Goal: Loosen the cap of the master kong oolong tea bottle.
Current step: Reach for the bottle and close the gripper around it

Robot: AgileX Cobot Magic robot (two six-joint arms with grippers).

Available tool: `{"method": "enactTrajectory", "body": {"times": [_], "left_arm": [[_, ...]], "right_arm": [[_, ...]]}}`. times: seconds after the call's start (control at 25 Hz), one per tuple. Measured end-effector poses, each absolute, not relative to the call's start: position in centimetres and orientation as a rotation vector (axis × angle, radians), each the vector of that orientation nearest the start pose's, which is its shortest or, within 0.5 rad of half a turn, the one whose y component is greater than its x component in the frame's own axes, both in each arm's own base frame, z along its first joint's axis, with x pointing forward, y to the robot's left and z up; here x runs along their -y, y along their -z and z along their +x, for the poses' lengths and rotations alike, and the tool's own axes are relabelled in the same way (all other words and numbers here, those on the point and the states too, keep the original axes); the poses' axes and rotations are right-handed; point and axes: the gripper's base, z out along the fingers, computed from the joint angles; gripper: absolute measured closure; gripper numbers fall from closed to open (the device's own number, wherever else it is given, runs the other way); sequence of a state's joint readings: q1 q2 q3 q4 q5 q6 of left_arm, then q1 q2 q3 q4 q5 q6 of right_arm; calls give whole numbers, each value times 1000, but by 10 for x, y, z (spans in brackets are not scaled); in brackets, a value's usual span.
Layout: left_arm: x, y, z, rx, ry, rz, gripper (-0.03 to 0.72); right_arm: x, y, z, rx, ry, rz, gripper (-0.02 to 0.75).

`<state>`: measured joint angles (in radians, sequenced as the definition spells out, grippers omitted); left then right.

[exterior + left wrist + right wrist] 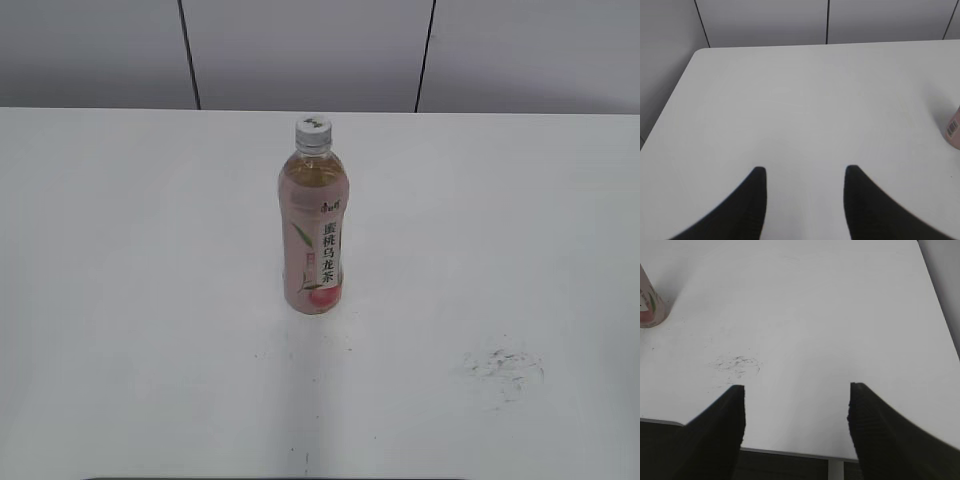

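White table (150, 300) holds an upright master kong oolong tea bottle (314, 235), white cap (313, 132) apparently screwed on. Left gripper (805, 172) and right gripper (796, 390) hover spread, empty.

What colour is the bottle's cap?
White, with a small dark mark on top; clearest in the exterior view.

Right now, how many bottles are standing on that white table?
1. The master kong oolong tea bottle stands upright near the middle of the table, its cap on. Both wrist views catch only its base at their edges. Nothing suggests another is hidden.
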<state>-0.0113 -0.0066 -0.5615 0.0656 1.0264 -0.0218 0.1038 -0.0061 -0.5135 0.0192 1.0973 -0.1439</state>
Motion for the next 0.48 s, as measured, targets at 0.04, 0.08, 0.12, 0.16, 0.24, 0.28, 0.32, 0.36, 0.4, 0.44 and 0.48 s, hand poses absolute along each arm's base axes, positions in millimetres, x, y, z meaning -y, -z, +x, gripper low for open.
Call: {"method": "enactTrajectory", "body": {"times": [0.04,0.08,0.12,0.16,0.24,0.28,0.32,0.36,0.4,0.44,0.48], "left_arm": [[-5,-297,-13,-1941,-55,-14,377],[-5,-297,-13,-1941,-55,-14,377],[-5,-297,-13,-1941,-55,-14,377],[-5,-297,-13,-1941,-55,-14,377],[-5,-297,-13,-1941,-55,-14,377],[-5,-297,-13,-1941,-55,-14,377],[-5,-297,-13,-1941,-55,-14,377],[-5,-297,-13,-1941,-55,-14,377],[-5,-297,-13,-1941,-55,-14,377],[-5,-297,-13,-1941,-55,-14,377],[-5,-297,-13,-1941,-55,-14,377]], "right_arm": [[-1,-278,-9,-2045,2,-256,248],[-1,-278,-9,-2045,2,-256,248],[-1,-278,-9,-2045,2,-256,248],[-1,-278,-9,-2045,2,-256,248],[-1,-278,-9,-2045,2,-256,248],[-1,-278,-9,-2045,2,-256,248],[-1,-278,-9,-2045,2,-256,248],[-1,-278,-9,-2045,2,-256,248],[-1,-278,-9,-2045,2,-256,248],[-1,-278,-9,-2045,2,-256,248],[-1,-278,-9,-2045,2,-256,248]]}}
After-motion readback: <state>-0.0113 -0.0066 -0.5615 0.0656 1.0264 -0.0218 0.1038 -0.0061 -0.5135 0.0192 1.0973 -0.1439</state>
